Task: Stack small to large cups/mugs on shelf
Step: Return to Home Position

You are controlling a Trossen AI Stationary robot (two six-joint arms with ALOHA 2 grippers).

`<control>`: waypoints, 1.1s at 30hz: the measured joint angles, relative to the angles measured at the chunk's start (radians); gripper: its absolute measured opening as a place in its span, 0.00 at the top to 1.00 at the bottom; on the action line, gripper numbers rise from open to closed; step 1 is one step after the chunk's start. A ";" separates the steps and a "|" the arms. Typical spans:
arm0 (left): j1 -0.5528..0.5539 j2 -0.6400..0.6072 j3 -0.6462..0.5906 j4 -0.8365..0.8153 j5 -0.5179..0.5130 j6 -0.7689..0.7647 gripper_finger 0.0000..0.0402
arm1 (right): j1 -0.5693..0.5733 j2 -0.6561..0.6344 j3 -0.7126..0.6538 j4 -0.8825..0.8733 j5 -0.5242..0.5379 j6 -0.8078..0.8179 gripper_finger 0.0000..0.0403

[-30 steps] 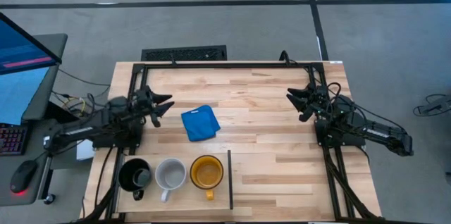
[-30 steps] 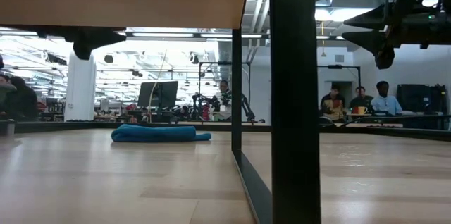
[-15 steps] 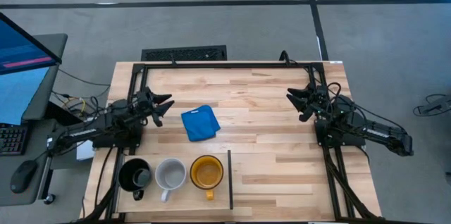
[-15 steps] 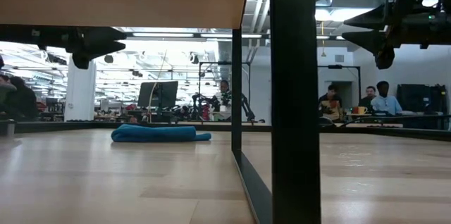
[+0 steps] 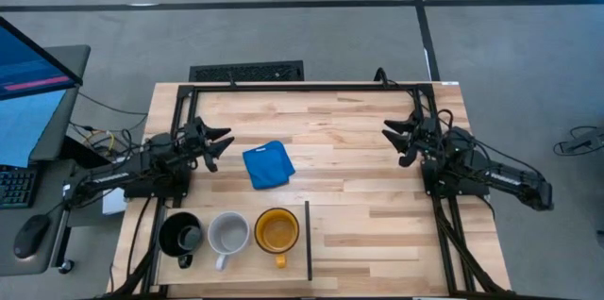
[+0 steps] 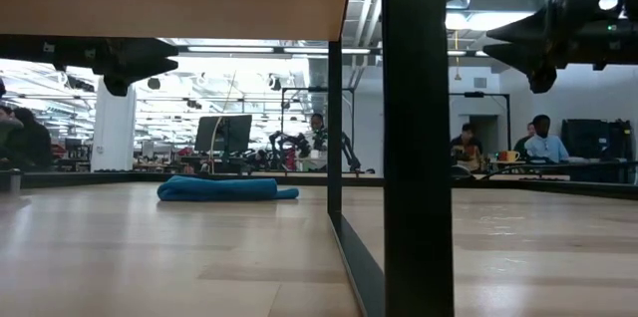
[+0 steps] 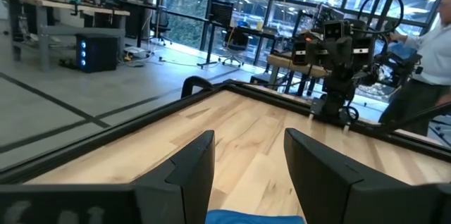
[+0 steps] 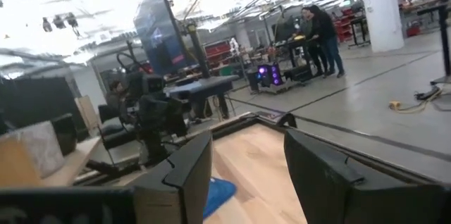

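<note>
All three mugs are seen set on the shelf [image 5: 247, 268], which lies at the tabletop's corner on the left arm's side, along the edge nearest the low camera. The placing is judged finished: the black mug [image 5: 179, 235], the grey-white mug [image 5: 227, 234] and the yellow mug [image 5: 276, 230] are ranged side by side from small to large, none nested in another. Only the arms' parking is judged to be left.

The row's long axis is laid parallel to that near edge, with the black mug toward the tabletop's left edge and the yellow mug just beside the dark divider [image 5: 308, 241], which is set square to the row. Each mug is stood upright, mouth up, and all three handles are pointed toward the near edge.

The left gripper [image 5: 215, 142] is held above the tabletop's left edge, near the blue cloth [image 5: 267, 165], its fingers spread apart and empty. The right gripper [image 5: 394, 137] is held near the right edge, fingers likewise parted, nothing between them.
</note>
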 joint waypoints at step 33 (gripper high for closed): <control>0.000 0.000 -0.003 -0.002 0.005 0.021 0.60 | -0.210 -0.030 0.000 -0.062 -0.036 -0.100 0.50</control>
